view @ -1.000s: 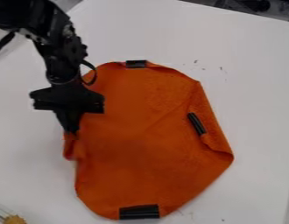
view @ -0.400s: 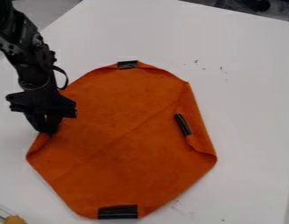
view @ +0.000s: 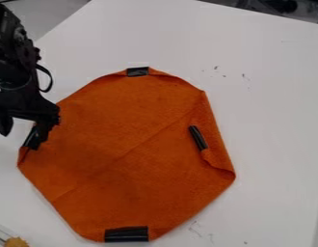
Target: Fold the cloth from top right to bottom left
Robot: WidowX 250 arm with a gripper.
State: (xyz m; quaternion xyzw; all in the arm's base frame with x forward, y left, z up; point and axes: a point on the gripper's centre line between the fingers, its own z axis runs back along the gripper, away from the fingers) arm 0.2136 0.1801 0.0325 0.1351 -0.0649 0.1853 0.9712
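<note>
While hanging at the left edge of the orange cloth (view: 132, 144), has the claw (view: 24, 135) spread open. As for the cloth, lies mostly flat on the white table (view: 271, 111).

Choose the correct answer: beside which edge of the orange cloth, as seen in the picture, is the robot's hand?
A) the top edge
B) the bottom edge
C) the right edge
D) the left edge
D, because the hand hangs at the picture's left edge of the orange cloth, with its fingers spread apart near the black strip there.
</note>
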